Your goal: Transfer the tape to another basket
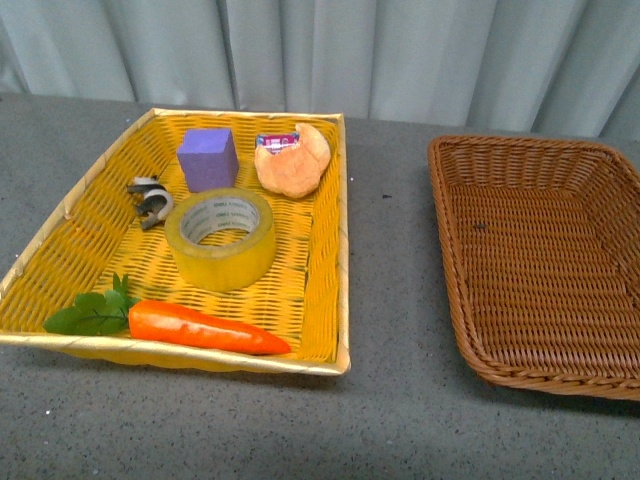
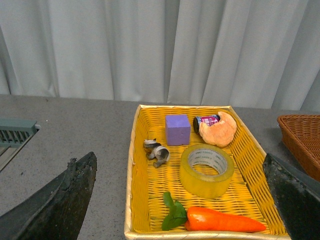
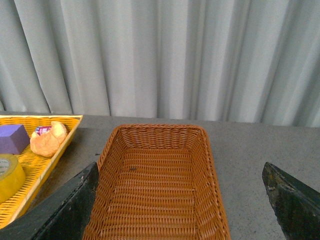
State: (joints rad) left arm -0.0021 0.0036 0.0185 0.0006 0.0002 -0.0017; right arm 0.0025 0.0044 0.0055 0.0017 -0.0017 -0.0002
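Observation:
The yellow tape roll [image 1: 221, 237] lies flat in the middle of the bright yellow basket [image 1: 60, 262] on the left. It also shows in the left wrist view [image 2: 206, 170] and at the edge of the right wrist view [image 3: 9, 176]. The brown wicker basket [image 1: 455, 250] stands on the right with nothing in it; it also shows in the right wrist view [image 3: 154, 131]. Neither gripper shows in the front view. My left gripper [image 2: 182, 202] is open, above the yellow basket's near end. My right gripper [image 3: 182, 205] is open above the brown basket.
In the yellow basket lie a purple block [image 1: 209, 158], a croissant [image 1: 294, 160], a grey metal clip [image 1: 149, 199] and a toy carrot [image 1: 205, 326]. A grey curtain hangs behind the grey table. A grey grille [image 2: 15, 131] shows at the side in the left wrist view.

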